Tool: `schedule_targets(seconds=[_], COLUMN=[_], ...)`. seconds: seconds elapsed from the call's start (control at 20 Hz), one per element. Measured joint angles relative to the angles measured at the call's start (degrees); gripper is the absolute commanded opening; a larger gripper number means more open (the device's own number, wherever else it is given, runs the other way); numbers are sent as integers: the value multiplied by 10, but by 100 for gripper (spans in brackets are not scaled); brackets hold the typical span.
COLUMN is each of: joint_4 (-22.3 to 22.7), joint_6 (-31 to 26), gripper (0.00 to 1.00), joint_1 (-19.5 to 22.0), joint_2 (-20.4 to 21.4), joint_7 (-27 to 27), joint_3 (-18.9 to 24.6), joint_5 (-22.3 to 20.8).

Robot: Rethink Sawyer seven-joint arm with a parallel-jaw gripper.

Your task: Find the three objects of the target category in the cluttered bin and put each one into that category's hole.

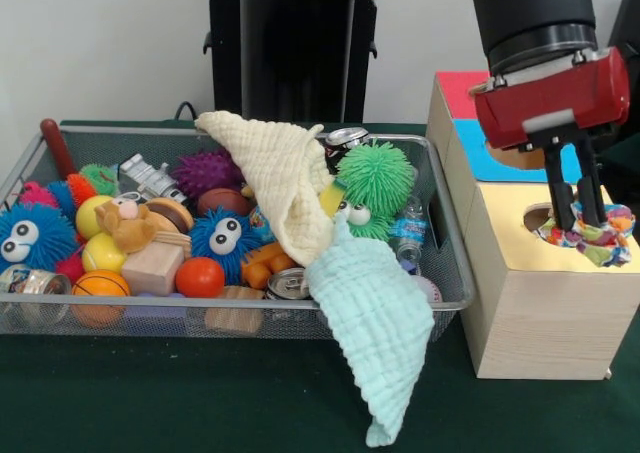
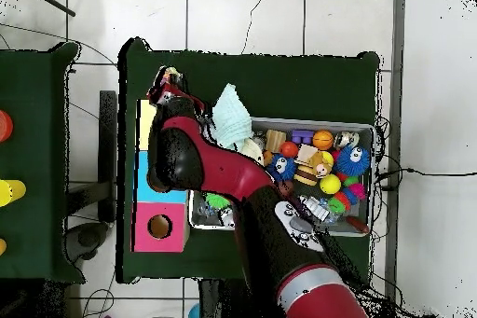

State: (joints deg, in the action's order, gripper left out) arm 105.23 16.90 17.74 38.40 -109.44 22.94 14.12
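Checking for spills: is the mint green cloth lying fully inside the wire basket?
No, the mint green cloth drapes over the wire basket's front rim and hangs down outside.

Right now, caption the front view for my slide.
Gripper holds a multicoloured cloth at the yellow hole.

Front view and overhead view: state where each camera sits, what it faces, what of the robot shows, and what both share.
Front view: raised above the table, looking down across the wire bin and wooden box; the red arm comes down, its gripper at a colourful cloth in the yellow hole.
Overhead view: above, looking straight down on the table; the arm covers part of the bin.
Shared: bin, box, arm, mint cloth over the bin's rim.
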Motion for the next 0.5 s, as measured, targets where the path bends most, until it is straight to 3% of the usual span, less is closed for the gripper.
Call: schedule_targets(seconds=[0.5], joint_4=[0], joint_6=[-76], gripper=[0], joint_1=[-4], joint_2=[-26], joint_7=[0], joint_3=[0], joint_5=[13])
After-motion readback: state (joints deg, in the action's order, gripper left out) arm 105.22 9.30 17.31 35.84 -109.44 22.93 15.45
